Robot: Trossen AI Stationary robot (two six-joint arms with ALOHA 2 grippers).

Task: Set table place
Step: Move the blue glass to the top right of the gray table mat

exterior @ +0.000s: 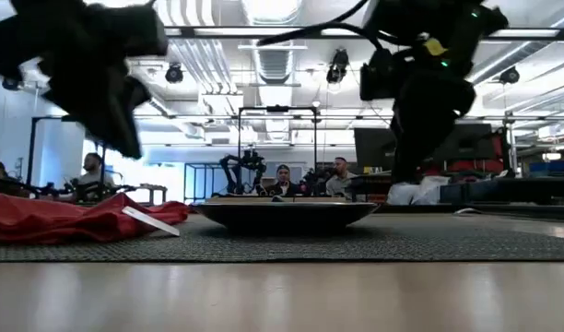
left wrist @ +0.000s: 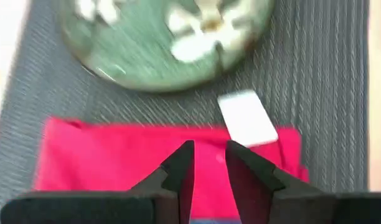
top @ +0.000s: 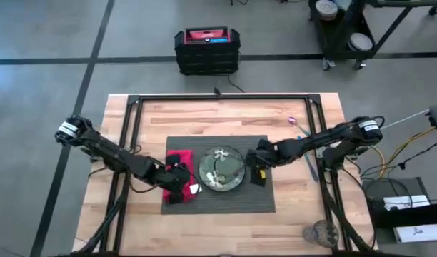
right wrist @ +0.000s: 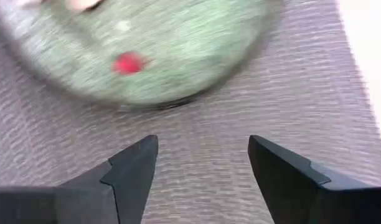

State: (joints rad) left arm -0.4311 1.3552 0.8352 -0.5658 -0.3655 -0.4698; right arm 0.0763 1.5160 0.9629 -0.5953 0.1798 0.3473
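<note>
Now left claw (top: 181,177) over napkin (top: 177,187)

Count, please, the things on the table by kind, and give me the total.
Placemat: 1
Red napkin: 1
Green plate: 1
Thin utensils near the right arm: 2 seem to show, they are too small to be sure
Clear glass: 1
Total: about 6
</note>
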